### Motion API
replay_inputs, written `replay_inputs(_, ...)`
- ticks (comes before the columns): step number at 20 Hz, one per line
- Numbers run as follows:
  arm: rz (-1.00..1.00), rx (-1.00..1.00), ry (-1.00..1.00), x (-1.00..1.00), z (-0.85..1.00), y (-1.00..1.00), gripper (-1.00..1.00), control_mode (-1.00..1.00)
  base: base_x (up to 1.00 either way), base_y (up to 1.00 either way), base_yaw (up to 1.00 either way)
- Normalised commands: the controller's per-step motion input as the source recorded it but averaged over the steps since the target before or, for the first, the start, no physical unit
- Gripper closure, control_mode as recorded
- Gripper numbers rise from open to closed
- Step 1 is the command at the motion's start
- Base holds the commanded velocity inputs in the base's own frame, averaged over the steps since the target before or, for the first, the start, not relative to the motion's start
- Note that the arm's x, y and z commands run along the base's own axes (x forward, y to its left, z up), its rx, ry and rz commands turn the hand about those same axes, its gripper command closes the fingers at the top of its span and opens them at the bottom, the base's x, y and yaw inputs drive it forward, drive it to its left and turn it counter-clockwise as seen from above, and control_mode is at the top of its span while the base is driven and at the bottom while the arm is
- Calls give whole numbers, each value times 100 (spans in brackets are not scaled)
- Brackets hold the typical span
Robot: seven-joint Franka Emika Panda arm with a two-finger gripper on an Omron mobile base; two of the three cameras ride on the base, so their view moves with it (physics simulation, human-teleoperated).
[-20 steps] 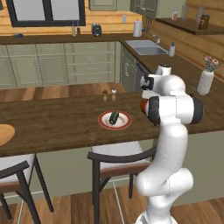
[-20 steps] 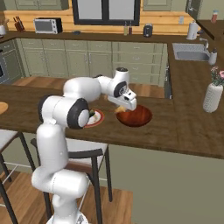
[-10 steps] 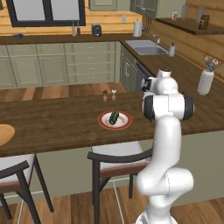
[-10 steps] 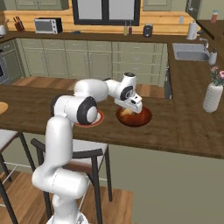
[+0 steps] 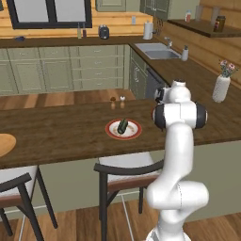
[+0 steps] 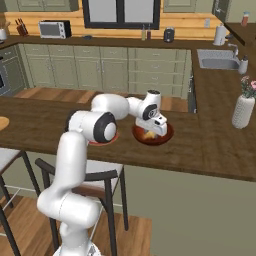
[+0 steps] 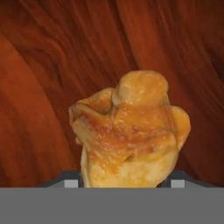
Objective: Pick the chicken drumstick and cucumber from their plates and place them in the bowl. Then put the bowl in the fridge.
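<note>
The golden-brown chicken drumstick [image 7: 131, 135] sits between my gripper's [image 7: 124, 183] two fingertips [image 7: 70, 183], which are shut on it. Behind it spreads the dark reddish-brown inside of the bowl [image 7: 39, 78]. In the right base view my gripper [image 6: 158, 127] is low over the bowl [image 6: 167, 136] on the island counter, with a bit of the drumstick [image 6: 149, 133] showing below it. The dark green cucumber [image 5: 123, 125] lies on the white red-rimmed plate [image 5: 133, 133], left of the arm. The tan wooden plate [image 5: 4, 143] lies bare at the far left. The fridge is out of view.
Salt and pepper shakers [image 5: 117, 99] stand behind the red-rimmed plate. A white vase with flowers [image 6: 242, 111] stands on the counter to the right. Chairs [image 5: 122, 172] are tucked under the counter's near edge. A sink [image 5: 157, 53] is at the back right.
The arm has swung a little to the right and down, carrying the drumstick over and into the bowl. The cucumber and its plate have not moved.
</note>
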Motion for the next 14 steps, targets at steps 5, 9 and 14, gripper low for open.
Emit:
replay_inputs(5, 0, -5, 8, 4, -30, -2, -100, -100, 0, 0, 0)
replay_inputs(9, 0, 0, 4, 8, 0, -1, -100, -100, 0, 0, 0)
replay_inputs(14, 0, 0, 0, 7, 1, 0, -100, -100, 0, 0, 0)
